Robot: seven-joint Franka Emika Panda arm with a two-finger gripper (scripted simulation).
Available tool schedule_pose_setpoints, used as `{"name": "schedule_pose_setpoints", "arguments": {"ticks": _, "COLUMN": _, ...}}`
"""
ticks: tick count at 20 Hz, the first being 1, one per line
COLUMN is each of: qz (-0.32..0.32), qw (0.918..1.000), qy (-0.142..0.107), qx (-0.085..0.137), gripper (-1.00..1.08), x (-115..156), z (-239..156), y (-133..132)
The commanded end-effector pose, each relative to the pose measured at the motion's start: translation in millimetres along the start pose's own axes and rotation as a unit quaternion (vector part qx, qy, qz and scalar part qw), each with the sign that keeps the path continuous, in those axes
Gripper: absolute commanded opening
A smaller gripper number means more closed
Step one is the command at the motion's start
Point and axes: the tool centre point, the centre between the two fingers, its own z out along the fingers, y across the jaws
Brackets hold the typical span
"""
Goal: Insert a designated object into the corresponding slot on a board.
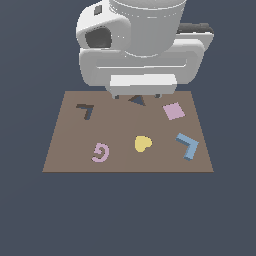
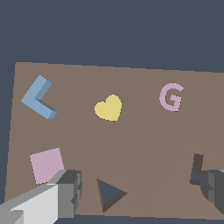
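Judging by its look, the light blue L-shaped block (image 1: 187,145) is rigid, thin and light, with flat smooth faces that may slip under a poor pinch; nothing about it looks fragile. It lies flat on the board (image 1: 70,150), well apart from the claw (image 2: 142,192), out past the pink square tile (image 2: 47,165) as seen from the wrist. A hold across one arm of the L, on its two parallel side walls, is judged best; a pinch at the corner would likely let it twist.

The claw is spread wide with nothing between its fingers. It hangs above the board, over the edge nearest the arm's base. One finger (image 2: 70,192) shows just beside the pink tile, the other near the L-shaped slot (image 2: 197,168). Whether the fingertips touch the board cannot be told.

Directly below the claw, between the fingers, a dark triangular cutout (image 2: 109,194) is seen. Farther out lie a yellow heart (image 2: 108,108) and a pink letter G (image 2: 171,96), both flat.

The pink tile is the closest neighbour to the block yet is set apart from it, so a descent on the block is judged unobstructed. The slot is well apart from the block, at the far side of the board; a carry across passes over the heart or the triangle, so some lift is called for.
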Motion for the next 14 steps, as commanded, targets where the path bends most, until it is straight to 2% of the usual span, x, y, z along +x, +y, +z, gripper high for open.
{"name": "schedule_pose_setpoints", "arguments": {"ticks": 1, "qz": 0.0, "qw": 1.0, "qy": 0.0, "qx": 0.0, "gripper": 1.0, "x": 0, "z": 0, "y": 0}}
{"name": "schedule_pose_setpoints", "arguments": {"ticks": 8, "qz": 0.011, "qw": 0.9999, "qy": -0.001, "qx": 0.0, "gripper": 1.0, "x": 1, "z": 5, "y": -6}}
{"name": "schedule_pose_setpoints", "arguments": {"ticks": 14, "qz": 0.039, "qw": 0.9992, "qy": -0.003, "qx": 0.0, "gripper": 1.0, "x": 4, "z": 17, "y": -22}}
